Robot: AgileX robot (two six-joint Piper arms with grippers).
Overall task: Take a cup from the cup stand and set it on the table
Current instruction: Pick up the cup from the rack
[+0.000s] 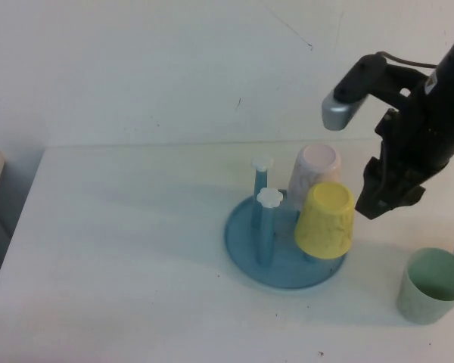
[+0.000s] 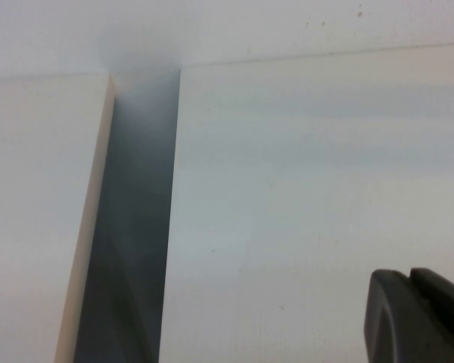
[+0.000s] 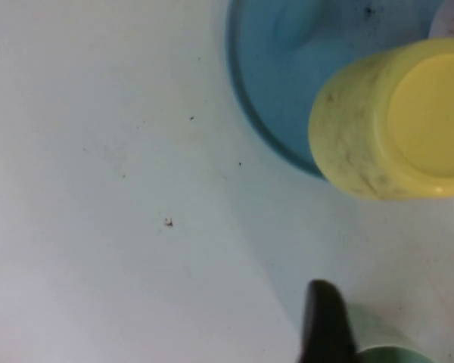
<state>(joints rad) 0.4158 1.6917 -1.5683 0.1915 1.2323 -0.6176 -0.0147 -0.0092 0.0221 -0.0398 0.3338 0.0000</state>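
The yellow cup hangs upside down on a peg at the near right of the blue cup stand. It also shows in the right wrist view over the stand's blue base. My right gripper hovers just right of the yellow cup, apart from it, open and empty. Only one of its fingers shows in the right wrist view. My left gripper is shut and empty over the white table, out of the high view.
A pale pink cup sits upside down on the stand's far right peg. Two bare pegs with white caps stand on its left side. A pale green cup stands upright on the table at the right. A gap runs along the table's left edge.
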